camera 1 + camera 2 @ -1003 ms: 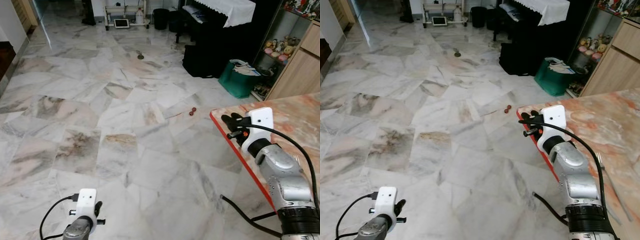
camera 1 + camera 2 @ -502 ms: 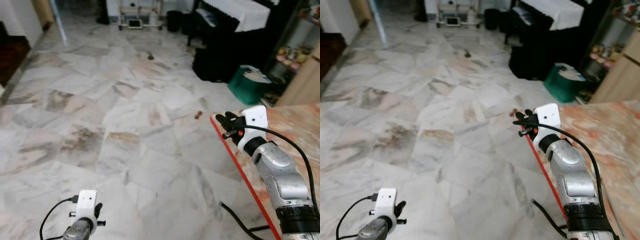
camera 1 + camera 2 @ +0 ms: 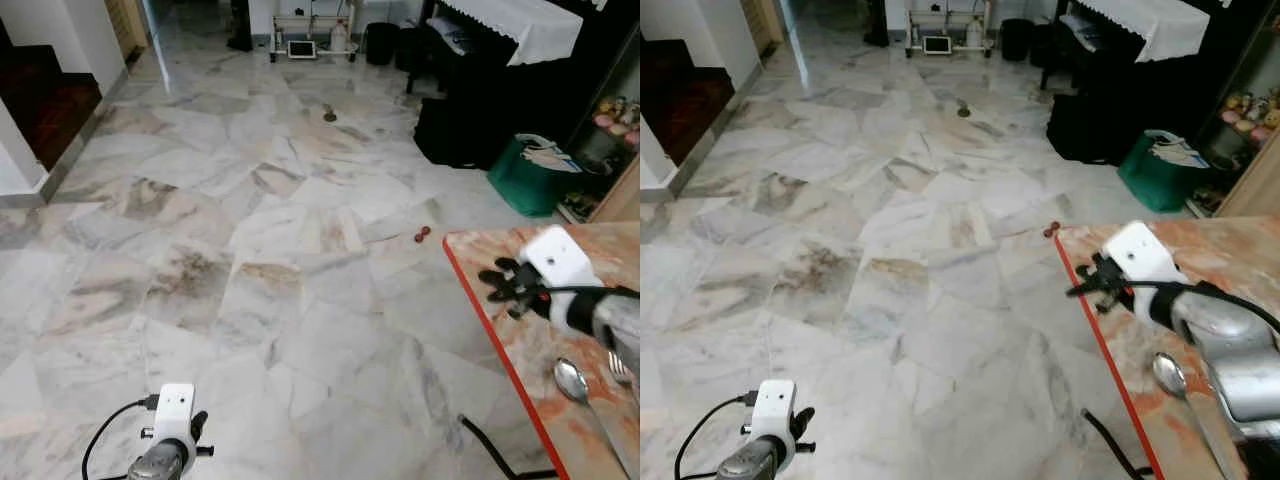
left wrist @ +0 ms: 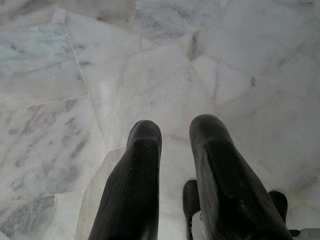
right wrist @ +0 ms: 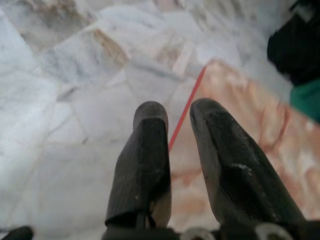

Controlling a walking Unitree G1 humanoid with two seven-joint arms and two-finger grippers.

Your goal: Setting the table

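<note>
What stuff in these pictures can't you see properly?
- Spoon: its handle runs under the right arm in the right eye view.
- Fork: just its tines show past the arm, at the left eye view's edge.
- Table: cut off by the right edge, so what else lies on it is hidden.
- Small red things on the floor: too small to identify.
- Shelf figures: too tiny.

1. Both eye views sit up high on the head, looking forward and down over the floor [image 3: 250,230], with the table [image 3: 500,320] corner at the right.
2. They share nearly the same scene, just shifted sideways a bit.
3. Left wrist cam hangs low, staring slantwise down at tiles, close.
4. Right wrist cam looks along its fingers [image 5: 145,165] at the table's edge, close too.
</note>
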